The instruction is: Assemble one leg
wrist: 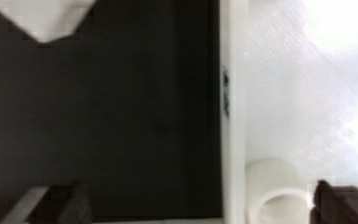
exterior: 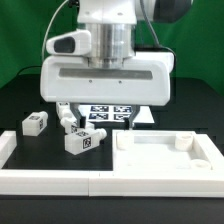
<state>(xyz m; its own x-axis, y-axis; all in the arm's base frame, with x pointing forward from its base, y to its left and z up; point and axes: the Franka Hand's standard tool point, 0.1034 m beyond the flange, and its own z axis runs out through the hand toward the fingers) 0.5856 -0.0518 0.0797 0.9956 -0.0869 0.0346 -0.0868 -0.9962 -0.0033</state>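
On my feed I see a plain green backdrop (exterior: 18, 40) across the far side, on the left and the right alike. Nearer lies a matt black table (exterior: 15, 100), under bright, even light.

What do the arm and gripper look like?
Arm: white cylindrical links with a dark section near the top. Gripper: wide white rounded box body, dark fingertips. A small white-and-black module sits beside the wrist. Cables run along the arm; no markings discernible.
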